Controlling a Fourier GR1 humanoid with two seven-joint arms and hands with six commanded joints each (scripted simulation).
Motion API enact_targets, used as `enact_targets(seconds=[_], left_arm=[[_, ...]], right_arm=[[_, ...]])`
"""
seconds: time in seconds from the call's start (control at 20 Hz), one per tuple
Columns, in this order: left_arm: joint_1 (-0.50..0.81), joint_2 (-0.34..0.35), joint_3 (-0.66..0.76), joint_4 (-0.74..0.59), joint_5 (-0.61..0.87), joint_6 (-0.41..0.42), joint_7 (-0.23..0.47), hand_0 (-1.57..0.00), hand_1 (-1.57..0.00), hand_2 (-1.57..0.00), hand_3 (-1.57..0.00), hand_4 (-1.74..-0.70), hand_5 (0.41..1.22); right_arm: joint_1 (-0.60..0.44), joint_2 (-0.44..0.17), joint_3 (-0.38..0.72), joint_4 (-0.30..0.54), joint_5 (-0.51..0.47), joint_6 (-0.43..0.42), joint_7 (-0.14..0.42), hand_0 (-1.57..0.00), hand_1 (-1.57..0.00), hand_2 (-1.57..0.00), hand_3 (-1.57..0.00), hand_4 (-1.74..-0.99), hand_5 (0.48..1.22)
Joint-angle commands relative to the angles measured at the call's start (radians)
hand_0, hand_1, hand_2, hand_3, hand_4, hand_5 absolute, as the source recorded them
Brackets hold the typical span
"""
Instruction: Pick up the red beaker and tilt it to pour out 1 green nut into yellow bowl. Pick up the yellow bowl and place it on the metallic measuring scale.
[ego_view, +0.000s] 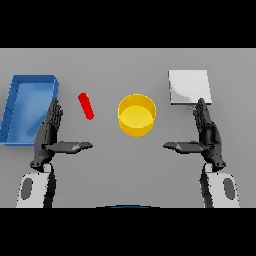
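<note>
While both hands hover with fingers straight and thumbs out, holding nothing, one red beaker (86, 105) stands upright just beyond the left hand (49, 135). One yellow bowl (136, 115) sits centred between the hands. One metallic scale (189, 87) lies just beyond the right hand (207, 135). One blue tray (15, 102) sits far left.

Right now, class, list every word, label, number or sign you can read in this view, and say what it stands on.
None: no readable text shows anywhere.
red beaker: plain, no markings seen.
yellow bowl: plain.
metallic measuring scale: bare plate; a small bluish mark at its near edge is too small to read.
blue tray: plain.
</note>
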Motion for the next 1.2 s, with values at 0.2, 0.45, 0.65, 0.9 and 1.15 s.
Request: enact_targets(seconds=[0.2,0.45,0.65,0.9,1.15], left_arm=[[0.026,-0.015,-0.020,-0.022,-0.012,0.005,-0.008,0.00,0.00,0.00,0.00,-1.14,0.660],[0.156,0.040,-0.144,-0.212,-0.149,-0.014,-0.006,0.00,0.00,0.00,0.00,-1.14,0.662],[0.157,0.053,-0.152,-0.232,-0.158,-0.022,0.064,0.00,0.00,0.00,0.00,-1.14,0.652],[0.048,0.056,-0.122,-0.098,-0.152,-0.029,0.105,0.00,0.00,0.00,0.00,-1.14,0.643],[-0.098,0.059,-0.072,0.103,-0.151,-0.024,0.059,0.00,0.00,0.00,0.00,-1.18,0.644]], right_arm=[[-0.021,0.002,-0.003,0.016,0.002,-0.006,0.007,0.00,0.00,0.00,0.00,-1.071,0.578],[0.049,-0.072,0.109,-0.078,0.263,-0.077,-0.107,0.00,0.00,0.00,0.00,-1.064,0.577],[0.084,-0.076,0.125,-0.120,0.257,-0.050,-0.102,0.00,0.00,0.00,0.00,-1.118,0.600],[0.051,-0.066,0.117,-0.112,0.215,-0.025,-0.071,0.00,0.00,0.00,0.00,-1.189,0.626],[0.060,-0.074,0.108,-0.118,0.187,-0.004,-0.092,0.00,0.00,0.00,0.00,-1.220,0.626]])
